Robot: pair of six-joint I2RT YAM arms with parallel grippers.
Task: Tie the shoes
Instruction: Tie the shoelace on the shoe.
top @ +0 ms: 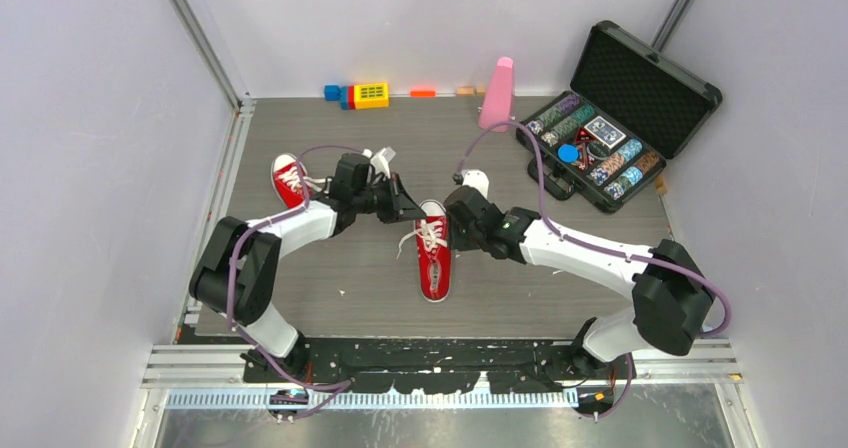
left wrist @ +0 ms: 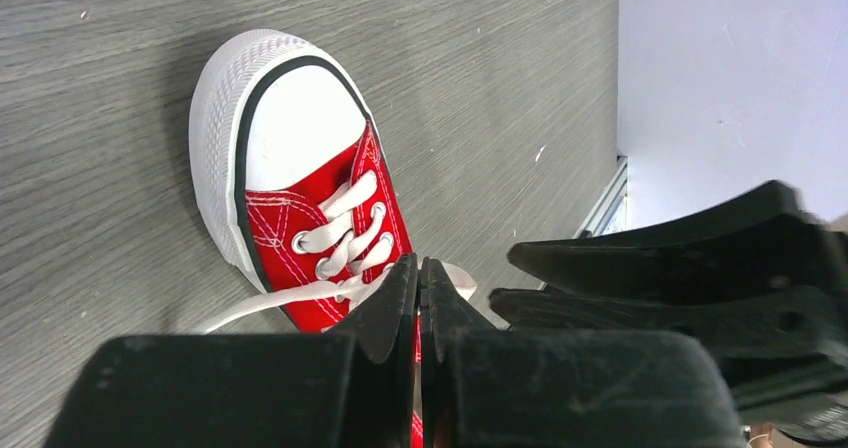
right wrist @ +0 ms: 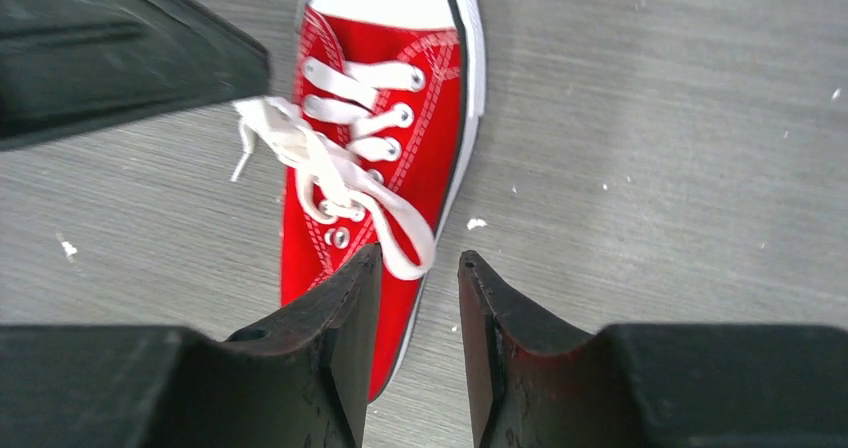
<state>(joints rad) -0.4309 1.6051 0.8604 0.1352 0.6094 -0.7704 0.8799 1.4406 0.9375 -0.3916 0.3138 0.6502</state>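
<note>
No writing can be read on the shoes (top: 433, 258) or the case (top: 645, 83).

A robot lab cell: white walls (top: 100, 118), aluminium frame posts (top: 200, 36), grey tabletop (top: 330, 298).

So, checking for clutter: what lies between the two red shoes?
The left gripper, jaws shut on a lace, sits between the left shoe and middle shoe; top view.

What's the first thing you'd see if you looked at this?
A bright red shoe with loose white laces lies mid-table, between the left gripper and right gripper. A second red shoe sits farther left, and an open black case of colourful chips stands at the far right.
</note>
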